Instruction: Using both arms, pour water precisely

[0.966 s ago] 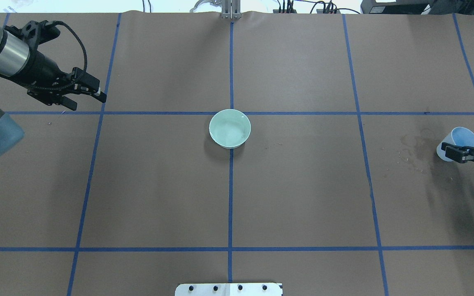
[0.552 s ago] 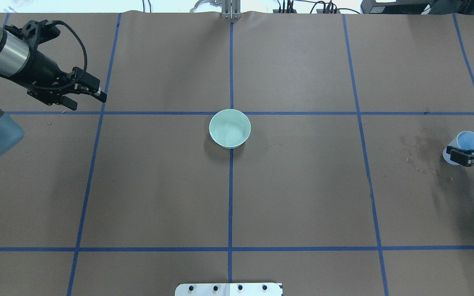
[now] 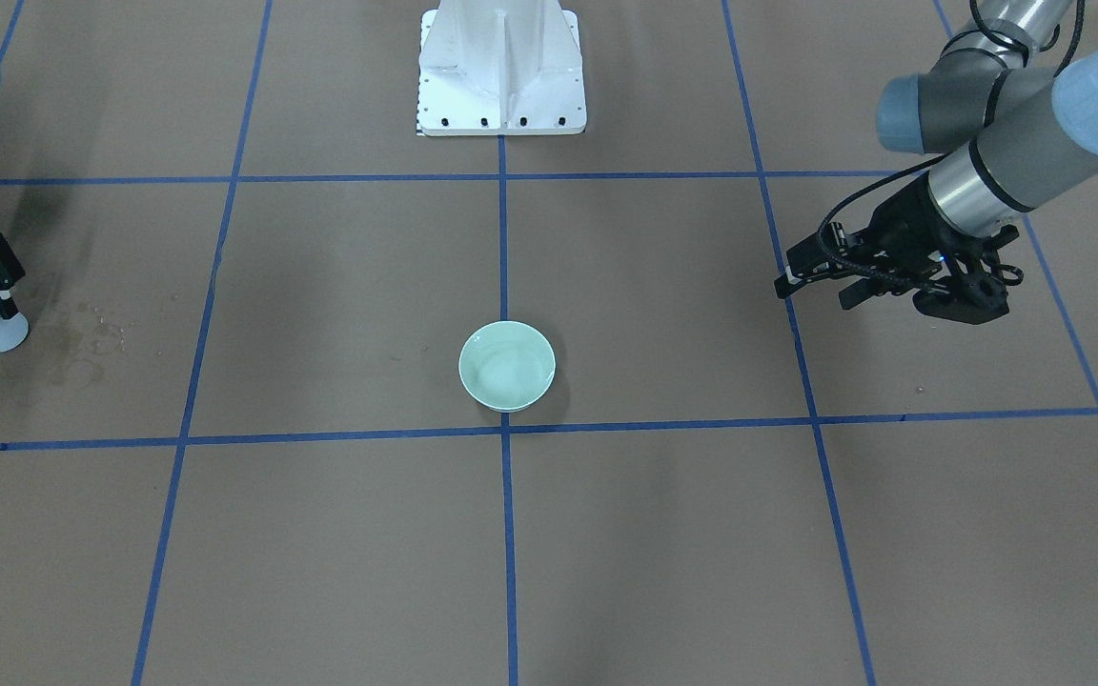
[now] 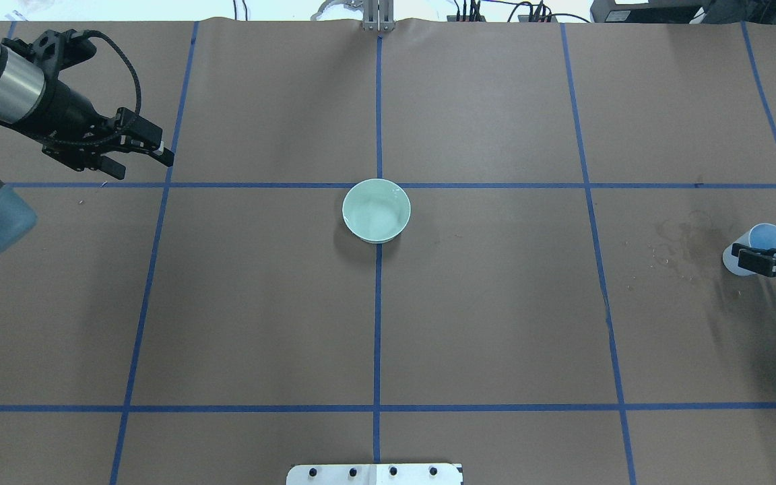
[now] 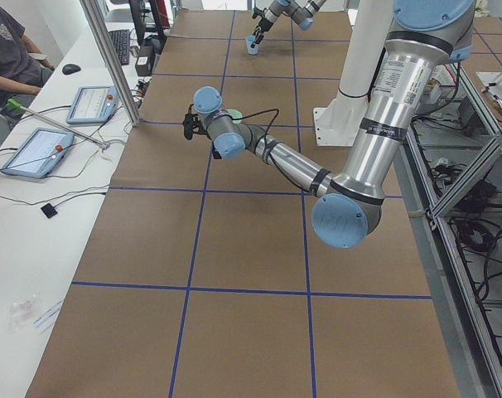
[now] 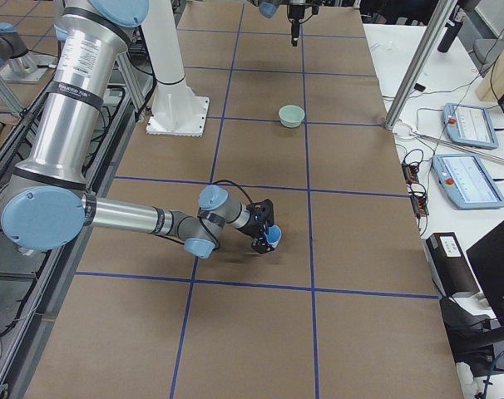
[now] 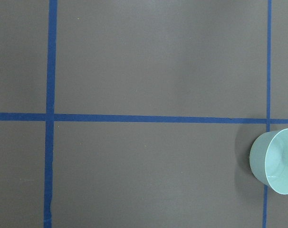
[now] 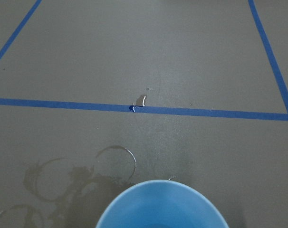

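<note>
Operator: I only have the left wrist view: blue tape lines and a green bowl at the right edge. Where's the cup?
Observer: The right gripper is open around the cup far out on the robot's right, well away from the bowl.
Operator: Any spills over there?
Observer: Yes, dark rings and blotches lie beside the cup, on its bowl side.
</note>
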Robot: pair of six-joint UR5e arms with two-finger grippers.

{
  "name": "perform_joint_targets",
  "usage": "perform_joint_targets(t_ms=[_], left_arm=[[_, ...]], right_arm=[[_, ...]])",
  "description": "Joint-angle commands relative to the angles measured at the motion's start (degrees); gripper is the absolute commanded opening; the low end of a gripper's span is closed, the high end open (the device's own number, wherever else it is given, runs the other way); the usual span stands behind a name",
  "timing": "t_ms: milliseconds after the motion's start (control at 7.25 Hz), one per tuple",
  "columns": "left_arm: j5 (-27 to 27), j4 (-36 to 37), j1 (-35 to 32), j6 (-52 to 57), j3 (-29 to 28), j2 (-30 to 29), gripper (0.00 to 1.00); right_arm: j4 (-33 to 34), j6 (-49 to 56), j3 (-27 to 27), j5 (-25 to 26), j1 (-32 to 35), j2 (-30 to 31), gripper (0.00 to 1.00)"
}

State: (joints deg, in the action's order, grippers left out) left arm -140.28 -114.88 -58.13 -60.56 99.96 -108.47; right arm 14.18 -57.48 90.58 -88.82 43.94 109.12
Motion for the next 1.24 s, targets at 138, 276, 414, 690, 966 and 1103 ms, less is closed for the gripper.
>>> perform_joint_targets(t_ms=[138,276,414,690,966,1103], left_arm=[[0.0,4.57,-0.05,0.0,3.48,0.02,1.0],[0.0,4.58,-0.05,0.09,3.4,0.02,1.0],[0.18,4.58,0.04,0.09,2.96,0.1,1.0],[0.79,4.84,0.65,0.0,2.35,-0.51,1.0],[6.8,10.0,6.06,-5.69,-0.28,-8.38,1.0],[12.77,12.81,10.45,-5.71,-2.21,-12.34,1.0]], right_arm=[[-2.75,0.78,3.18,-0.65,1.31,3.11,0.99],[-2.84,1.22,4.07,-3.18,4.11,3.73,0.99],[-2.23,3.06,4.86,-10.34,10.23,3.04,0.99],[7.89,10.15,4.78,-28.18,26.55,-3.6,0.99],[27.3,22.51,4.7,-40.07,36.35,-10.91,0.99],[35.75,30.24,4.87,-43.43,39.52,-13.2,0.99]])
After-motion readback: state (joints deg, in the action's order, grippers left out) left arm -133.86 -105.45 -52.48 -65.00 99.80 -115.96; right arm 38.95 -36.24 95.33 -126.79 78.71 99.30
